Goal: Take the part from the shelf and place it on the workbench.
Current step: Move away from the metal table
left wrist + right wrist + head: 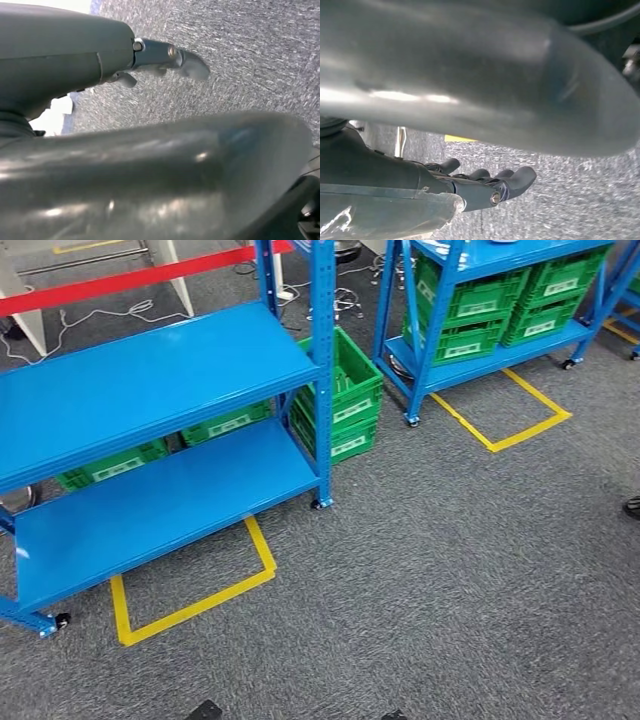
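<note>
A blue shelf (151, 380) stands at the left of the head view, its two boards bare. A second blue shelf (423, 350) at the back right carries several green crates (483, 305). I cannot make out any part inside them. My left hand (151, 55) hangs over grey carpet with its fingers stretched out and holds nothing. My right hand (478, 187) also hangs over the carpet, fingers apart and slightly curved, with nothing in it.
More green crates (336, 390) are stacked on the floor behind the near shelf. Yellow tape outlines (192, 605) mark the carpet by both shelves. A red bar (136, 280) runs across the back left. A dark shoe (632, 507) shows at the right edge.
</note>
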You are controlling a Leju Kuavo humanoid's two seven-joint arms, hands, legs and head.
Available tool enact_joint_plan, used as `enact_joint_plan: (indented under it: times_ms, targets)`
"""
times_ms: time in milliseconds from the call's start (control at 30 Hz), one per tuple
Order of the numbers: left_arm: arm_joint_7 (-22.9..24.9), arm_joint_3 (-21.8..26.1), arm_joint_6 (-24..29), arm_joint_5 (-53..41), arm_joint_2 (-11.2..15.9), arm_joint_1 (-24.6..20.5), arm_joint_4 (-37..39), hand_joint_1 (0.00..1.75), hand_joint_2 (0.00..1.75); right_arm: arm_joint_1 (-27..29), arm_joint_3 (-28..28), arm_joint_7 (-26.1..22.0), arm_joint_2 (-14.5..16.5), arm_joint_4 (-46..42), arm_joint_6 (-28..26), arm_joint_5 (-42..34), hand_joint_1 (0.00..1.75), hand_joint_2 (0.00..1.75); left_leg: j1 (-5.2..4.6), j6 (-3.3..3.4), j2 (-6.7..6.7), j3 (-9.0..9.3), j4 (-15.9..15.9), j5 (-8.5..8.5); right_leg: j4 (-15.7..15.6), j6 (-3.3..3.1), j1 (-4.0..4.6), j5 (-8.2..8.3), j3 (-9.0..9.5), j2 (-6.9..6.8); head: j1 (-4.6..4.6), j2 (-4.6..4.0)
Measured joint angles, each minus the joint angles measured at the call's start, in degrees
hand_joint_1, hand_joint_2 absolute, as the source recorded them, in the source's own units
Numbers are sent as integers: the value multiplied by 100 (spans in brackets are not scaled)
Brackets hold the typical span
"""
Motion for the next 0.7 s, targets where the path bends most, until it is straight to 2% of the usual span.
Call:
enact_joint_plan:
  times_ms: [33,67,133,167,200,233,267,300,333,367,400,433,500,533,600,633,667,700]
  targets:
    - [0,2,0,-4,2,11,0,0,0,-12,0,-1,0,0,0,1,0,0,13,31,-69,2,-9,9,25,34,-10,-39,6,52,15,0]
    - [1,4,0,-8,5,15,0,0,0,-21,0,-3,1,0,-1,3,0,0,28,67,-139,4,-19,22,143,67,-25,-130,-32,185,30,0]
    - [1,9,1,-18,5,1,0,0,0,-19,0,-5,1,0,-2,4,0,0,50,116,-287,-6,-28,40,759,114,-51,-472,-299,541,68,0]
    - [1,13,1,-21,2,-9,0,0,0,-10,0,-6,1,0,-3,5,0,0,51,131,-372,-16,-28,45,1182,123,-58,-657,-501,645,80,0]
    - [1,21,1,-23,-3,-11,0,0,0,0,0,-5,0,0,-3,5,0,0,51,136,-460,-23,-27,48,1527,128,-59,-772,-678,691,88,0]
    - [1,33,0,-24,-6,-4,0,0,0,8,0,-4,-1,0,-3,5,0,0,51,135,-548,-24,-27,51,1687,126,-59,-774,-776,708,93,0]
    - [1,49,1,-25,-6,5,0,0,0,12,0,-3,-1,0,-3,6,0,0,53,129,-638,-20,-26,56,1619,119,-61,-657,-768,721,95,0]
    - [1,62,0,-29,-5,11,0,0,0,11,0,-2,-2,0,-3,8,0,0,56,118,-725,-15,-24,61,1332,108,-67,-450,-653,757,95,0]
    - [1,73,1,-35,-5,11,0,0,0,8,0,-2,-2,0,-3,10,0,0,61,101,-808,-13,-21,66,922,101,-83,-217,-477,864,96,0]
    - [1,80,1,-43,-6,3,0,0,0,4,1,-3,-2,0,-3,12,0,0,57,75,-890,-23,-6,68,520,93,-107,-56,-303,1007,95,0]
    - [1,86,2,-51,-7,-6,0,0,0,2,1,-3,-1,0,-3,13,0,0,57,41,-963,-44,3,78,241,86,-124,37,-178,1129,93,0]
    - [1,92,3,-58,-7,-10,0,0,0,-1,1,-3,-1,0,-3,14,0,0,59,2,-1027,-70,6,93,97,72,-130,60,-115,1213,92,0]
    - [1,103,5,-64,-4,6,0,0,0,-6,0,-1,0,0,-4,14,0,0,78,-76,-1137,-117,-10,133,74,19,-119,57,-106,1159,89,0]
    - [1,105,7,-65,1,23,0,0,0,-13,0,0,0,0,-4,15,0,0,77,-108,-1077,-133,-4,130,66,-18,-118,73,-106,1098,88,0]
    - [1,107,11,-65,7,31,0,0,0,-25,0,-1,1,0,-5,20,0,0,56,-158,-764,-272,267,-59,34,-93,-125,103,-101,959,46,0]
    - [1,107,13,-64,5,20,0,0,0,-26,0,-2,0,0,-6,22,0,0,47,-175,-570,-418,579,-244,28,-118,-117,106,-102,884,24,0]
    - [1,107,14,-64,0,5,0,0,0,-20,0,-2,-1,0,-9,19,0,0,48,-189,-468,-606,978,-449,26,-135,-108,102,-107,807,5,0]
    - [1,107,14,-64,-4,-4,0,0,0,-10,0,-2,-1,0,-13,13,0,0,53,-199,-435,-775,1341,-600,26,-142,-101,98,-112,736,2,0]
